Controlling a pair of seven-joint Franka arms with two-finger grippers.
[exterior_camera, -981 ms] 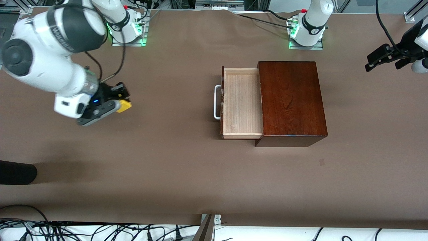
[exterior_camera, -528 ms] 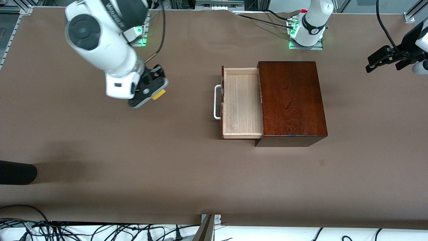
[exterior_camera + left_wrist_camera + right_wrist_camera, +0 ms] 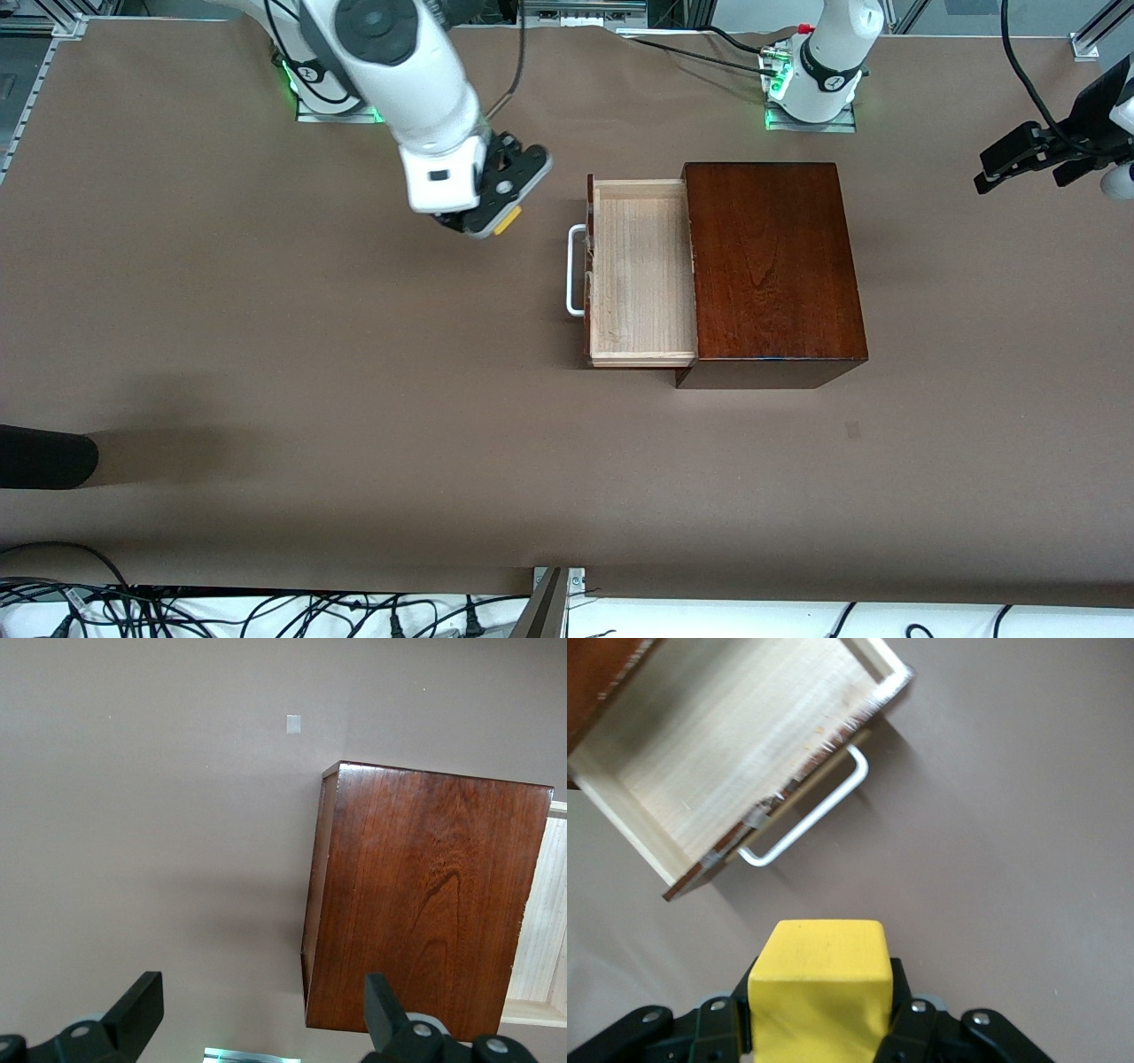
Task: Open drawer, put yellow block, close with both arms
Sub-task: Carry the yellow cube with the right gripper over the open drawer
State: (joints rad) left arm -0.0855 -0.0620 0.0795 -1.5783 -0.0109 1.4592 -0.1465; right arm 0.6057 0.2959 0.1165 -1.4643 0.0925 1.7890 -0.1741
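Brown paper-covered table (image 3: 354, 399). Right gripper (image 3: 498, 217) clenched on the yellow block (image 3: 818, 988), up over bare table just short of the white bar handle (image 3: 574, 270). The open drawer (image 3: 640, 270) lies onward toward the left arm's end — long axis parallel to the handle. Left gripper (image 3: 1019, 158) waits spread wide, off past the mahogany box (image 3: 771, 266).

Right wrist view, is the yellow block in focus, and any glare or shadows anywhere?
Right wrist view: the yellow block looks sharp, and the white handle casts a soft shadow. Front view: faint sheen on the wooden box; green base lights glow.
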